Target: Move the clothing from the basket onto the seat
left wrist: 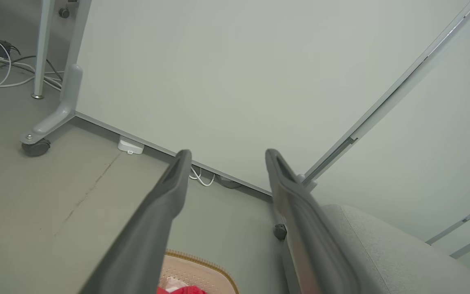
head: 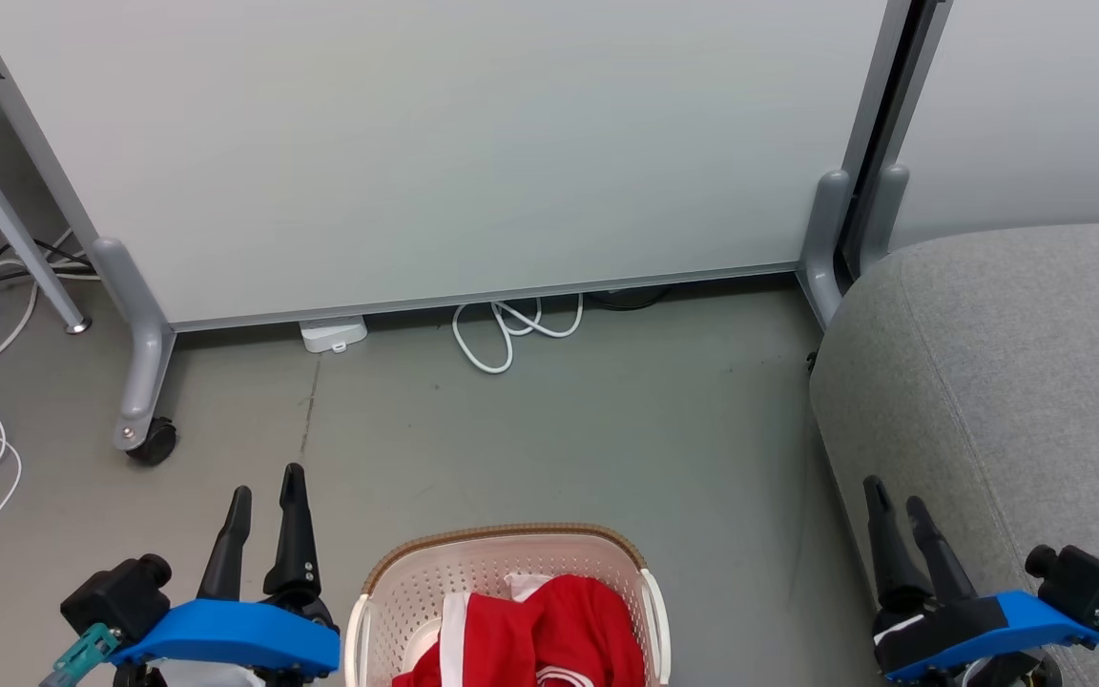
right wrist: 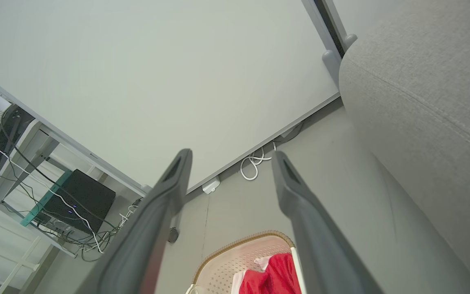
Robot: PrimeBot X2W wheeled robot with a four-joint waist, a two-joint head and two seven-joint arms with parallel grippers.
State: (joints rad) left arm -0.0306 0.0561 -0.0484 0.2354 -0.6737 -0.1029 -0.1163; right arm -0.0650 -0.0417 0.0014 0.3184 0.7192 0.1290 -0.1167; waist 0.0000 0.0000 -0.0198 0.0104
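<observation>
I've got my left gripper (head: 268, 480) low, fingers parted and pointing forward, holding nothing. My right gripper (head: 895, 491) matches it, fingers spread and leaning slightly left, with a blue wrist housing behind each pair.

Left tool (head: 267, 482), 7 o'clock in head view: two long tapered black fingers (head: 292, 534) on a bright blue bracket (head: 225, 634), two pale screws (head: 305, 570) at one finger's base, black knobbed block (head: 115, 596) and teal plug (head: 82, 654) at its 9 o'clock. Right tool (head: 895, 491), 5 o'clock: same build mirrored, white patch (head: 898, 625) on its base. Wrist views: fingers matte dark grey, slotted near tips.
</observation>
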